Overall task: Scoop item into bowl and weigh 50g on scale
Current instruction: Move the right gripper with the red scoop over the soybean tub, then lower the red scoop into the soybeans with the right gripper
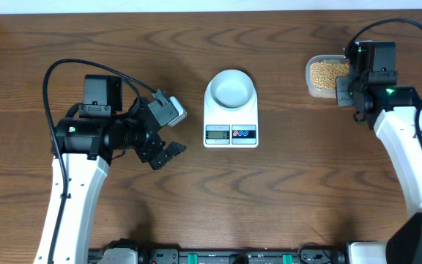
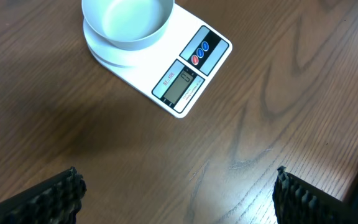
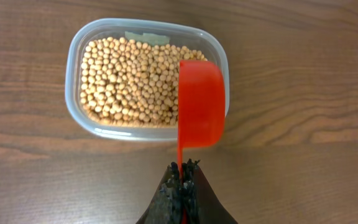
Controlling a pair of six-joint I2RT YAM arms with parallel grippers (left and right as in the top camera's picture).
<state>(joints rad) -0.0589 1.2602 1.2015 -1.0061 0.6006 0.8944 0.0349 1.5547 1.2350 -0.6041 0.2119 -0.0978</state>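
The right pincer was seen clamped on the thin handle of a red scoop. The scoop was turned on its side above the right end of a clear tub. The beans lay heaped in that tub, at about eleven o'clock from the pincer in the right wrist view. Whether the scoop touched them could not be told.

On the table, the tub was placed at about two o'clock from the scale. The white bowl was set on the scale.

The left pincer was held wide apart with nothing between its fingers, at about eight o'clock from the scale.

The print and digits on the scale's panel were too small to be read.
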